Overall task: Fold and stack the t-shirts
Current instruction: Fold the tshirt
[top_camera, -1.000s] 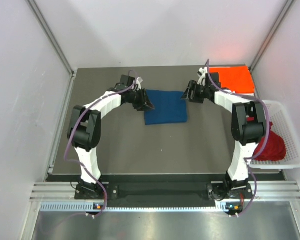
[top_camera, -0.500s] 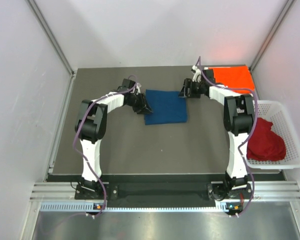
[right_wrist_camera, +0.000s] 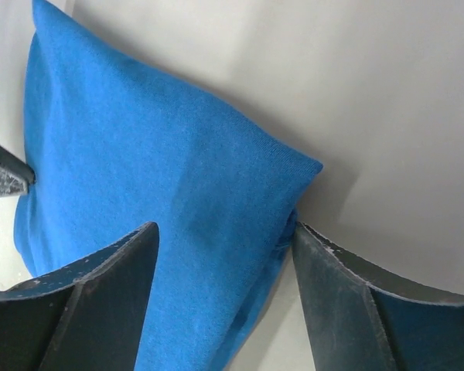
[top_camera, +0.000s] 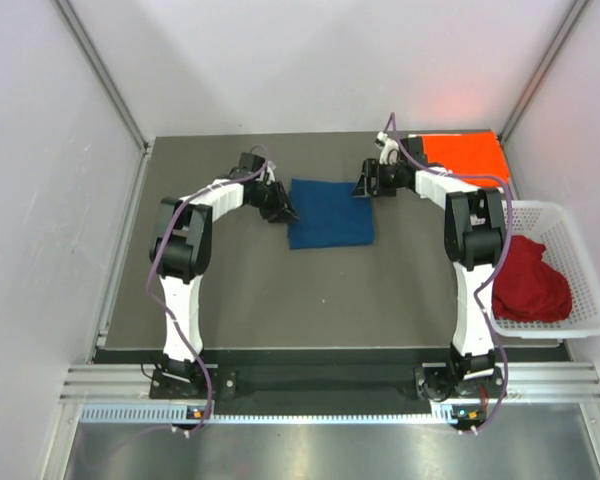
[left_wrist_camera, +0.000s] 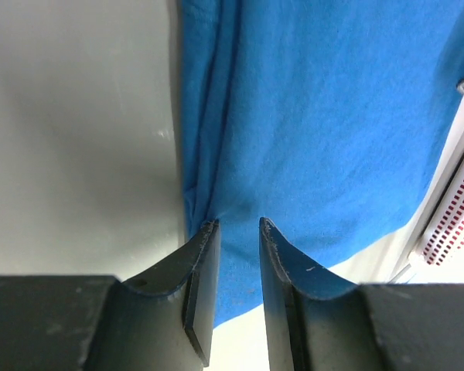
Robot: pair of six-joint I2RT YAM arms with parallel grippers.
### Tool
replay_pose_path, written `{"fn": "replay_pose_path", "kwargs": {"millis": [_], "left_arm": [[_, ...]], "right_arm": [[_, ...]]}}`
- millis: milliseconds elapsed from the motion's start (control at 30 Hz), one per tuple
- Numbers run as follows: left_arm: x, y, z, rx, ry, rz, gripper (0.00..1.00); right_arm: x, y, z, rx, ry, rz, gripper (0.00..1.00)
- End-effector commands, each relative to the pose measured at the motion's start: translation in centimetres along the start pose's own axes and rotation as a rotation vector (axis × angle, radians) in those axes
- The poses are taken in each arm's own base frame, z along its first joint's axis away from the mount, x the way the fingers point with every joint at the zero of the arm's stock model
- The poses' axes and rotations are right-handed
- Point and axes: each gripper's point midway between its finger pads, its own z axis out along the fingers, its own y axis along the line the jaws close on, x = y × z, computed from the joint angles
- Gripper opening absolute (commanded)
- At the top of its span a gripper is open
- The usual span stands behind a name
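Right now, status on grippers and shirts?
Left gripper narrow at left edge of folded blue t-shirt, grip unclear. Right gripper open astride its far-right corner. Nothing obstructing.

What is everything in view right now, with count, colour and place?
blue shirt: 1, blue, folded, mid-table between the grippers
orange shirt: 1, orange-red, flat at the table's far right corner
red shirt: 1, dark red, bunched in the basket
basket: 1, white lattice, at the table's right edge
table: 1, dark grey
left gripper: 1, black fingers, narrowly apart at the blue shirt's left edge
right gripper: 1, black fingers, open wide astride the blue shirt's far right corner
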Motion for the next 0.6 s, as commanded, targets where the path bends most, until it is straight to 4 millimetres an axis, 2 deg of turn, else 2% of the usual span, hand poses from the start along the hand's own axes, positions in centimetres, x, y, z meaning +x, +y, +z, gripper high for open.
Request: {"fn": "replay_pose_path", "kwargs": {"millis": [0, 67, 133, 200, 267, 500, 533, 567], "left_arm": [[-1.3, 2.7, 0.5, -0.086, -0.016, 0.007, 0.33], [-1.8, 2.8, 0.5, -0.089, -0.019, 0.009, 0.33], [-2.1, 3.3, 0.7, -0.099, -0.018, 0.009, 0.33], [-3.0, 3.3, 0.6, -0.097, -0.028, 0.015, 0.33], [-3.0, 4.0, 1.2, -0.11, -0.011, 0.001, 0.33], [-4.1, 5.0, 2.3, -0.117, -0.006, -0.017, 0.33], [-4.2, 5.1, 2.4, -0.118, -0.005, -0.019, 0.33], [-4.3, 5.2, 2.5, -0.118, -0.006, -0.02, 0.33]], "right_arm": [[2.0, -0.6, 0.8, 0.033, 0.071, 0.015, 0.71], [1.4, -1.3, 0.4, 0.08, 0.044, 0.024, 0.72], [-0.2, -1.6, -0.1, 0.104, -0.03, 0.041, 0.73], [-0.6, -2.0, -0.2, 0.124, -0.066, 0.086, 0.74], [-0.7, -2.2, 0.0, 0.127, -0.068, 0.118, 0.77], [1.6, -2.3, 1.3, 0.077, -0.006, 0.136, 0.79], [2.6, -2.2, 1.5, 0.063, 0.031, 0.149, 0.79], [2.2, -2.1, 1.6, 0.056, 0.034, 0.146, 0.79]]}}
